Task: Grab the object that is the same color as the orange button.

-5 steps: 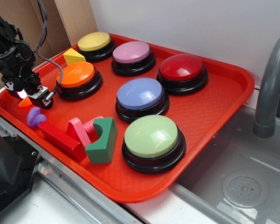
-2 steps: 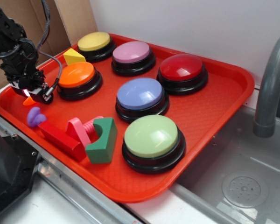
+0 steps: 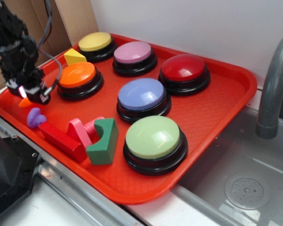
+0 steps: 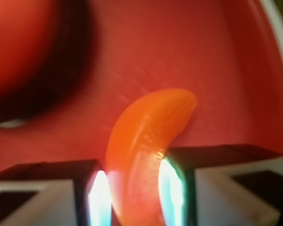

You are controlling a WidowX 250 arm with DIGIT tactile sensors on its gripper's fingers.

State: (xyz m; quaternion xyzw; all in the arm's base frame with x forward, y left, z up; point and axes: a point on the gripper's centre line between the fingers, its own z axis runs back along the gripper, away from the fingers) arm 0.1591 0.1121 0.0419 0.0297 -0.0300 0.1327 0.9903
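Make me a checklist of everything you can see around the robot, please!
Surface: red tray, beside a sink.
Job's things: orange slice between the gripper's fingers; orange button close by.
Clutter: yellow, pink, red, blue and green buttons; yellow wedge; purple piece; red, pink and green blocks.
Gripper: gripper low over the tray's left corner, fingers either side of the slice; slice gripped.
Cables: black cable looping off the arm.
Surroundings: grey faucet, white wall, cardboard.

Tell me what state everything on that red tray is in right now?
Gripper: low over the tray, fingers on either side of the orange crescent; it is clamped.
Orange crescent: between the fingers, one end sticking out.
Orange button: upright, untouched.
Green arch block: lying flat.
Red tray: flat beside the sink.
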